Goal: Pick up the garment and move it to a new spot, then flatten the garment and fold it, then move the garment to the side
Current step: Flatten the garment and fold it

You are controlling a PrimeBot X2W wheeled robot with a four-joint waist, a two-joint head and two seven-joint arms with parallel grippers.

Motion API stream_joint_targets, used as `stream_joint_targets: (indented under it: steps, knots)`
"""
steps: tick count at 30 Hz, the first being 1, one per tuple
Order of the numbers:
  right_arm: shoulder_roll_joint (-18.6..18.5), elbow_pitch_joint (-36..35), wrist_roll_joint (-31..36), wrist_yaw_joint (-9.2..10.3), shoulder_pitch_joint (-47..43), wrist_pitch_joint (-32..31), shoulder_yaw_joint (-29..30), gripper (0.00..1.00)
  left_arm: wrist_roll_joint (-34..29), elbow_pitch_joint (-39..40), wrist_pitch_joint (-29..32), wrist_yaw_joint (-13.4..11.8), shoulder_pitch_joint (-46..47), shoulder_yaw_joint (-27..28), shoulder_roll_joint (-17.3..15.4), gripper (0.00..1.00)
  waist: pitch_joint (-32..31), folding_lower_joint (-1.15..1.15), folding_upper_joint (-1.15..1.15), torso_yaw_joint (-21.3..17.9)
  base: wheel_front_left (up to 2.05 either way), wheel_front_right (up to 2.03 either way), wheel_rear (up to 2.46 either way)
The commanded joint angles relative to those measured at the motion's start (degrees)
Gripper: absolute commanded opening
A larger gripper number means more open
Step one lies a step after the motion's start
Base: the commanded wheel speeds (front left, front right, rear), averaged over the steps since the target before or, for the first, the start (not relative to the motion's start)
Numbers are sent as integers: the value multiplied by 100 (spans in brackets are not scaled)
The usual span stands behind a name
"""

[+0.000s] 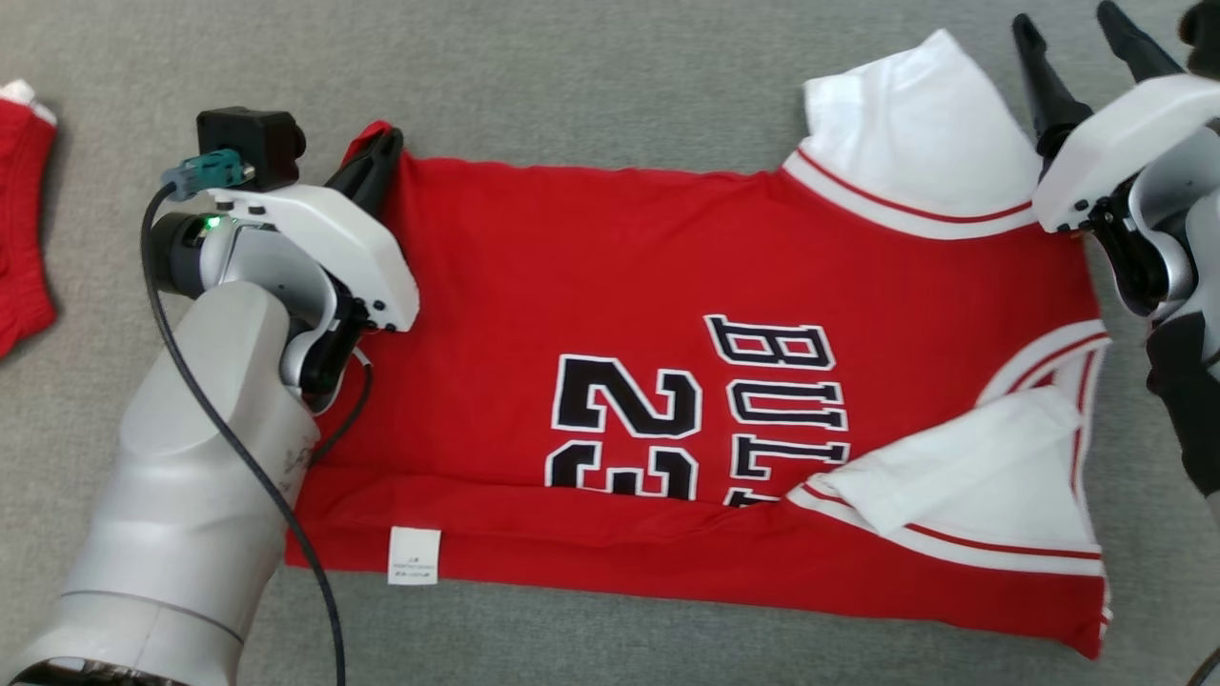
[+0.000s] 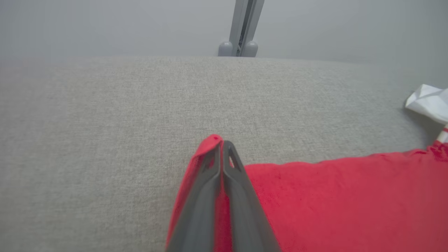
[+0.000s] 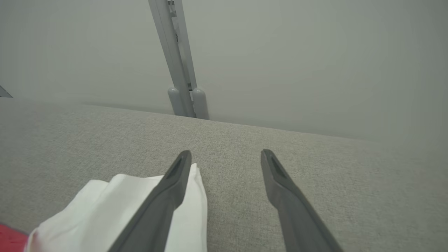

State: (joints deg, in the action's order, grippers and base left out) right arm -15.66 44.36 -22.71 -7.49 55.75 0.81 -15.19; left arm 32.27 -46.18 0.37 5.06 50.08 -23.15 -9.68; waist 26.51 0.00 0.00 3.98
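Pale grey left forearm (image 1: 191,457) low at the near left, its left gripper (image 1: 386,143) clenched on the far hem corner of a red short-sleeved jersey with white trim and a black "23" (image 1: 610,257). Spread sideways across the grey cloth-covered bench (image 1: 572,86), near long edge already turned up over the number. Right gripper (image 1: 1067,19) released, fingers (image 3: 168,189) apart beside the white far sleeve, gripping nothing. Probably mid-fold. Needed next: closing on that far shoulder corner, then carrying both corners together toward the near edge
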Motion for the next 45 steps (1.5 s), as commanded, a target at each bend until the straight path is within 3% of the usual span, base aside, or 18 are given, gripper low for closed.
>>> stream_joint_targets:
  steps: [1,9,10,11,12,18,23,29,30,31,32,35,39,45]
  knots:
    - [-82,126,-46,-2,153,-85,-148,100,-19,-33,-30,32,126,-29,30,0,184,0,0,242,0,0,0]
    - [-353,850,-603,-1,707,-975,-1331,100,-23,-236,-241,122,385,-214,254,0,254,0,0,437,0,0,0]
    - [-407,841,-680,-1,737,-1013,-1466,40,-4,-262,-272,131,398,-217,258,0,251,0,0,440,0,0,0]
    - [-468,801,-800,-1,769,-934,-1541,24,15,-288,-314,141,402,-214,265,0,248,0,0,438,0,0,0]
    - [-463,788,-982,-1,739,-957,-1605,0,44,-318,-348,144,399,-207,268,0,238,0,0,434,0,0,0]
    - [-778,462,-1600,-1,571,-361,-1906,0,119,-323,-572,171,273,-178,169,0,117,0,0,382,0,0,0]
    - [-1247,-214,-2115,-1,170,25,-2196,0,197,52,-667,154,-148,-145,-59,0,-132,0,0,258,0,0,0]
    - [-1458,-666,-2282,-3,-267,906,-1752,0,252,458,-543,2,-552,-147,-213,0,-400,0,0,152,0,0,0]
    - [-1483,-768,-2249,0,-348,1036,-1642,17,266,519,-503,-28,-607,-136,-240,0,-447,0,0,113,0,0,0]
    - [-1471,-906,-2236,-2,-456,1166,-1504,46,285,575,-469,-56,-653,-121,-273,0,-491,0,0,70,0,0,0]
    - [-1463,-1037,-2148,-2,-570,1262,-1371,100,307,623,-445,-85,-706,-107,-320,0,-538,0,0,20,0,0,0]
    - [-1410,-1341,-1987,-2,-855,1377,-988,100,331,702,-370,-150,-807,-73,-407,0,-609,0,0,-83,0,0,0]
    - [-1204,-2133,-1288,-2,-1595,1448,-84,100,423,813,-269,-255,-950,19,-560,0,-698,0,0,-286,0,0,0]
    - [-425,-3593,-292,-2,-3103,1320,1142,100,514,907,-184,-414,-1130,148,-742,0,-773,0,0,-547,0,0,0]
